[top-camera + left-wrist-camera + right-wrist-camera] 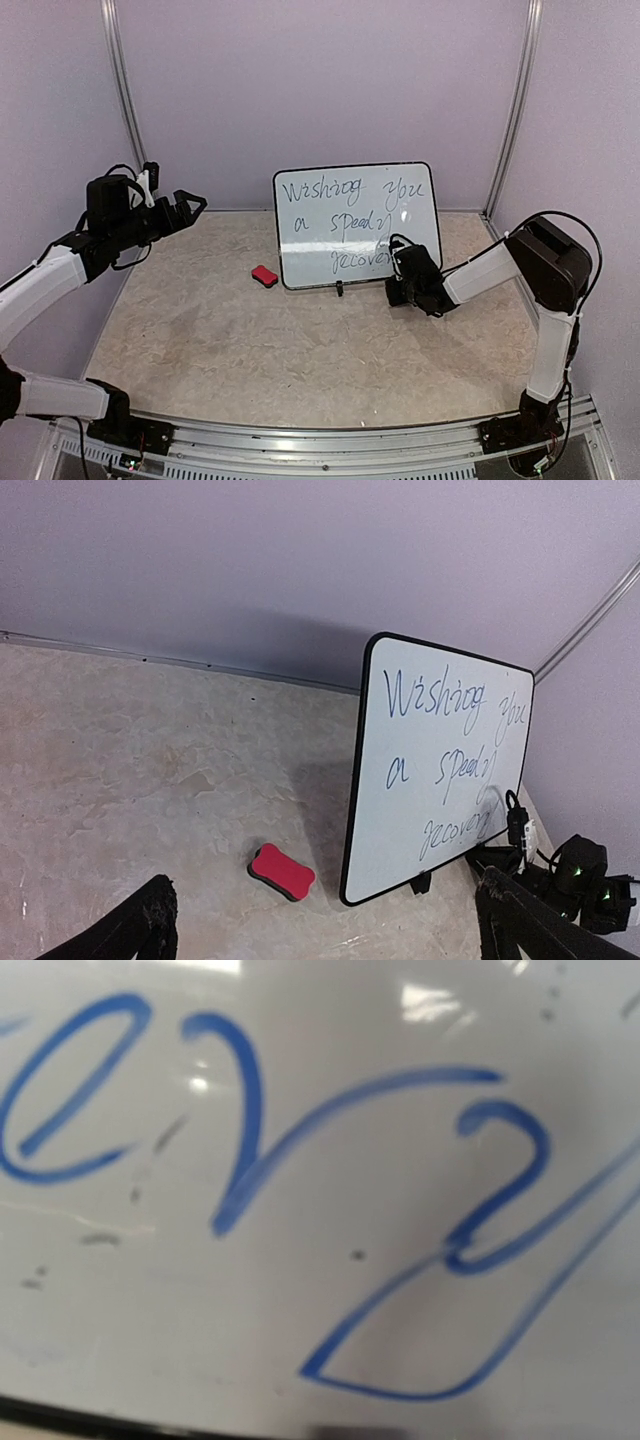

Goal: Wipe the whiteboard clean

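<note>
Seemingly nothing is being erased yet. At ten o'clock the left gripper (192, 210) is being held spread above the table. The eraser (264, 276) is lying untouched beside the whiteboard (310, 262), which is standing fully written at twelve. At two, the right gripper (403, 284) is being held pressed together near its lower corner; the fingertips are hidden.

White arm links (45, 282), black joints (548, 262), black grippers (195, 212) (thin cables (592, 240) looping).

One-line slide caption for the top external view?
Right gripper, shut, at the lower right of the written whiteboard; left gripper open, raised at left; red eraser beside the board.
</note>
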Motion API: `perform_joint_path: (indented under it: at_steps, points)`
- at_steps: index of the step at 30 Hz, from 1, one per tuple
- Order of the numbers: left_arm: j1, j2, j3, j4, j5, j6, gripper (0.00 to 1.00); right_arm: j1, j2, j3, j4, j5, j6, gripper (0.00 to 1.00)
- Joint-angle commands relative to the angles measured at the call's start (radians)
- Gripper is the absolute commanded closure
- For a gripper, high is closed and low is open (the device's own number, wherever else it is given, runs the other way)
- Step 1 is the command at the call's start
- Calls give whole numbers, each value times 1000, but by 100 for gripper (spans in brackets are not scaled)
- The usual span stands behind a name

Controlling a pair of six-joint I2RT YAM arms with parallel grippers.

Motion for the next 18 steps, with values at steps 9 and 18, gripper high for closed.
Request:
perform_joint_path:
  at_steps: [9, 18]
  points:
    - [-48, 30, -6, -26, -142, -34, 1, 27, -73, -23, -51, -41, -19, 38]
    - [-238, 157, 12, -56, -449, -194, 1, 39, -203, -82, -120, -59, 5, 22]
